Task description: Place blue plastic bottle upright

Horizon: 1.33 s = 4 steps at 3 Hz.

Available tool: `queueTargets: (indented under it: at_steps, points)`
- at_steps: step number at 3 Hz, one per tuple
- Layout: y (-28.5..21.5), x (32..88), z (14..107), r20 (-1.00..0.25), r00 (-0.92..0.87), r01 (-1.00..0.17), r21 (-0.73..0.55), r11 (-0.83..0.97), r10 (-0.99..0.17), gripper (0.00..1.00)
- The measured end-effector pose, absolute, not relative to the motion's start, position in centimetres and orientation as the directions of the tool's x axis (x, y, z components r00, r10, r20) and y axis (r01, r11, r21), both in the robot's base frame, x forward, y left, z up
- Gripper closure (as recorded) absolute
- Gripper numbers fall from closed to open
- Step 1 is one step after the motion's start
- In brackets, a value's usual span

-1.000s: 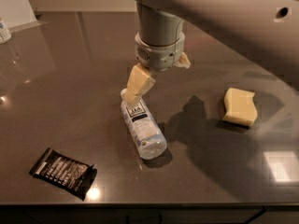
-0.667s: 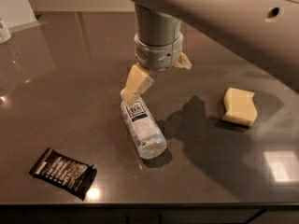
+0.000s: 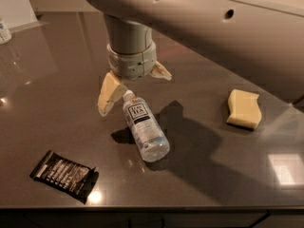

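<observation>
The blue plastic bottle (image 3: 145, 127) lies on its side on the dark countertop (image 3: 57, 84), white cap toward the back, label facing up. My gripper (image 3: 134, 92) hangs just above the cap end, open and empty. Its cream left finger (image 3: 108, 93) sits just left of the cap, and the right finger (image 3: 160, 71) sticks out behind the bottle to the right. The bottle is not held.
A flat black snack wrapper (image 3: 62, 174) lies near the front left edge. A pale yellow sponge block (image 3: 244, 109) lies at the right. My arm spans the top of the view. A small container (image 3: 4, 31) stands at the far left.
My gripper has shifted left, so its left finger now sits beside the cap instead of above it. The bottle has not moved.
</observation>
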State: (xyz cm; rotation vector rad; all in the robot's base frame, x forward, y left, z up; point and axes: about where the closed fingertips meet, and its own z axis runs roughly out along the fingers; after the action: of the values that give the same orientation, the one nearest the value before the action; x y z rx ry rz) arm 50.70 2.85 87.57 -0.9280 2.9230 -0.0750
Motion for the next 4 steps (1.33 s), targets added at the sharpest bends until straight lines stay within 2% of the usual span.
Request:
queueTargets:
  at_steps: [3, 4]
  points:
    - [1.8, 50.8, 84.5, -0.008, -0.868, -0.496, -0.05, 0.867, -0.497, 0.0]
    - [1.6, 50.5, 84.2, 0.003, -0.87, -0.492, -0.034, 0.87, -0.492, 0.18]
